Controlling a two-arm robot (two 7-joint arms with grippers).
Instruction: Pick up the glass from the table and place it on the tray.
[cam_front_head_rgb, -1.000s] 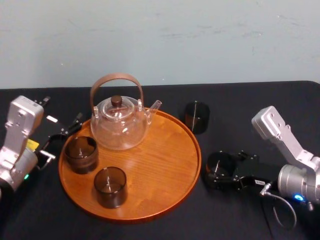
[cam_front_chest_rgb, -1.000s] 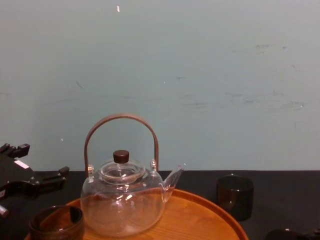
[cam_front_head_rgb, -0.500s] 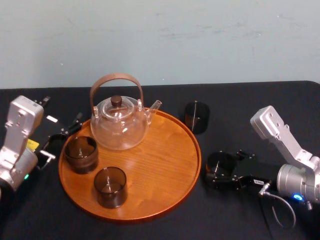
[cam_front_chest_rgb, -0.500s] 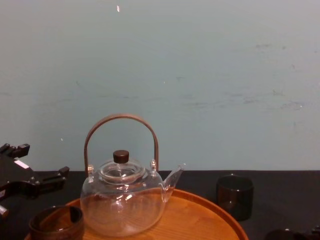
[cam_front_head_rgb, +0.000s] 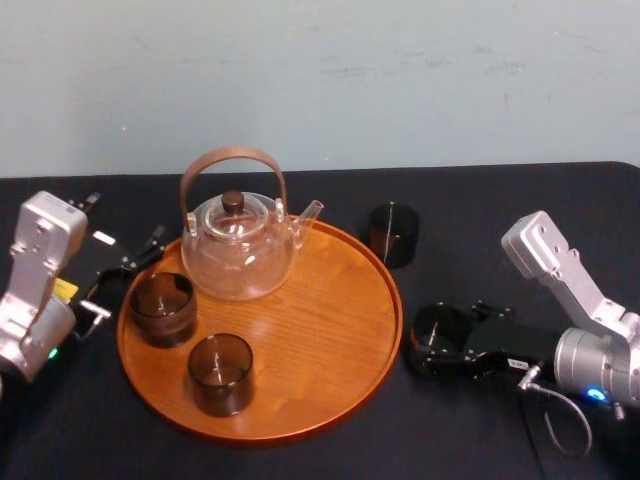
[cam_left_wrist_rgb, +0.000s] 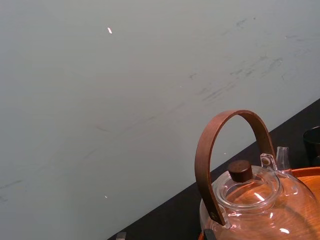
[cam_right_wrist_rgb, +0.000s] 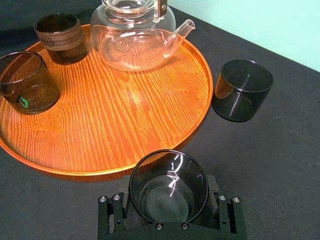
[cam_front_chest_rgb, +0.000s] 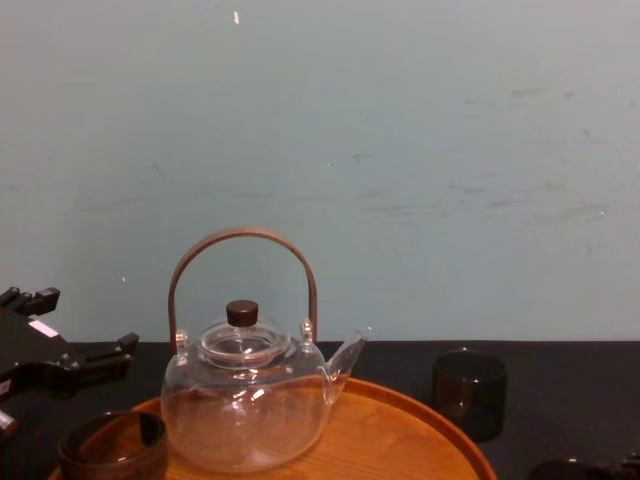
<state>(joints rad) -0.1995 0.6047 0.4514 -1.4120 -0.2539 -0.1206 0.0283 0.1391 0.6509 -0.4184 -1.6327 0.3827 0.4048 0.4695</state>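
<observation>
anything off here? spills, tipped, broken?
Nothing stands out. Teapot, left glass and front glass sit upright on the tray, no spills. Right gripper is shut on the right glass beside the tray's rim; far glass stands upright on the table. Left gripper is open, left of the tray.

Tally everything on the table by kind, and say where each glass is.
dark glass: 4. That one and another stand on the tray, 1 is on the table beyond the rim, and 1 is in the right gripper beside the tray.
glass teapot: 1, on the tray
tray: 1
Total: 6
</observation>
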